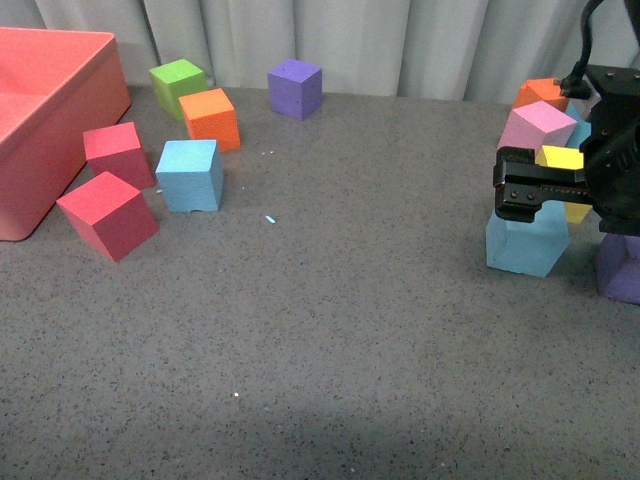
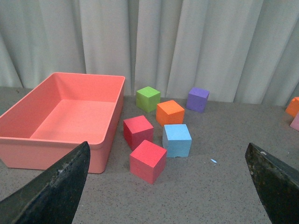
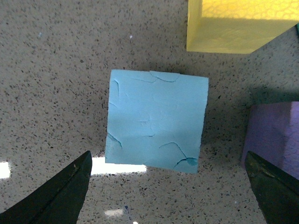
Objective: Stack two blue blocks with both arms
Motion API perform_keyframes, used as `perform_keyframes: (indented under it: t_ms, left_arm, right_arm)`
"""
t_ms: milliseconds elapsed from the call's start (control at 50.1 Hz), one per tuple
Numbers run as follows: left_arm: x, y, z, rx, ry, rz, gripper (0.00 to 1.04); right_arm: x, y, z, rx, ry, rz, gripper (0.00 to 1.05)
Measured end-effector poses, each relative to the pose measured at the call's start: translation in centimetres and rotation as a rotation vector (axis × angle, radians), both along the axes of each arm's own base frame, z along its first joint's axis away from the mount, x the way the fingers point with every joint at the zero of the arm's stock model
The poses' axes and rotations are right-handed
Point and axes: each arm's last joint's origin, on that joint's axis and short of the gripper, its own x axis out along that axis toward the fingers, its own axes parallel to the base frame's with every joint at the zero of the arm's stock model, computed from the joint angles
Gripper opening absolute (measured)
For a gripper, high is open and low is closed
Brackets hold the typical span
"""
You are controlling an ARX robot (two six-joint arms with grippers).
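Blue blocks sit at opposite ends of the grey tabletop (image 1: pixel 340 340). One blue block (image 1: pixel 527 245) is on the right, crowded among a yellow cube (image 1: pixel 562 158), a pink cube (image 1: pixel 540 125) and a purple cube (image 1: pixel 620 268). The other blue block (image 1: pixel 190 175) is far to the left, near two red cubes (image 1: pixel 108 213), an orange cube (image 1: pixel 210 117) and the pink bin (image 1: pixel 60 60).

The right end effector (image 1: pixel 525 190) hangs directly above the right-hand block. Its wrist camera looks straight down at the block's top face, which is centred between the two fingers. The fingers are spread wide with nothing held, and there is bare tabletop on both sides of the block. The block is turned slightly off square to the line between the fingers. It is a cube, so no axis is longer than the others. To my eye a straight drop would bring the fingers down either side of it, though the purple cube is close to one finger's path.

The left end effector (image 2: pixel 167 186) is also spread and empty. It is well back from the left-hand block, which lies ahead of it beyond the nearer red cube. Each arm is plainly nearer the block on its own side.
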Motion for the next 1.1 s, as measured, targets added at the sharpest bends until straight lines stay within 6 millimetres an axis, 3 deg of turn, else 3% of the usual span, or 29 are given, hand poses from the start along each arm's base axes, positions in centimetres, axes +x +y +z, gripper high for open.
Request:
perform_keyframes:
  t_ms: [459,819,979,1099]
  left_arm:
    - [0.0,0.0,0.0,0.000,0.000,0.000,0.98]
    - [0.0,0.0,0.0,0.000,0.000,0.000,0.98]
    - [0.0,0.0,0.0,0.000,0.000,0.000,0.98]
    - [0.0,0.0,0.0,0.000,0.000,0.000,0.98]
  right_arm:
    - [3.1,0.6,-3.7,0.000,0.081,-0.015,0.95]
    - [4.0,0.8,-3.7,-0.005,0.085,-0.022,0.55]
    - [4.0,1.8,-3.5,0.003,0.061,0.003,0.49]
    - [4.2,3.9,-2.6,0.022,0.049,0.059,0.48]
